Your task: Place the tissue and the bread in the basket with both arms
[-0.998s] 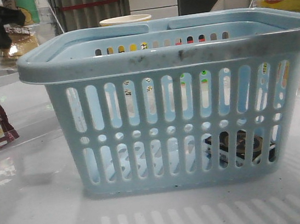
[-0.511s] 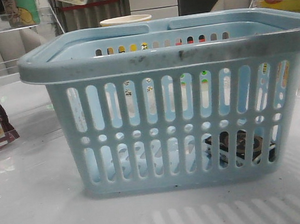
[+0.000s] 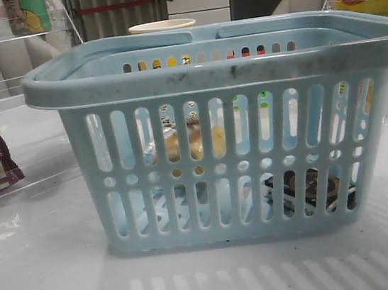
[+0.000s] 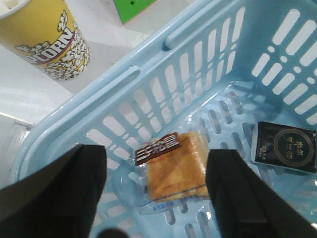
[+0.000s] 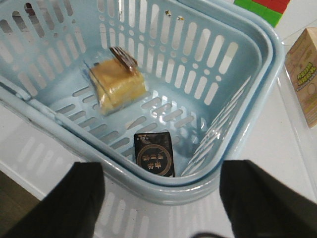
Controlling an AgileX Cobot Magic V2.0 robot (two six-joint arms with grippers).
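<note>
Bread [image 4: 174, 168] and tissue [image 5: 155, 153] both lie inside the basket [image 3: 213, 71], so we judge the task essentially done. Our left gripper [image 4: 156, 193] and right gripper [image 5: 161, 198] hang wide and empty. Only the wrist views show both items clearly; slats hide them in front.

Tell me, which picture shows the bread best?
The left wrist view: the bread sits close and sharp in the basket, label readable. The right wrist view shows it smaller and blurred; the front view gives only glimpses through the slots.
</note>
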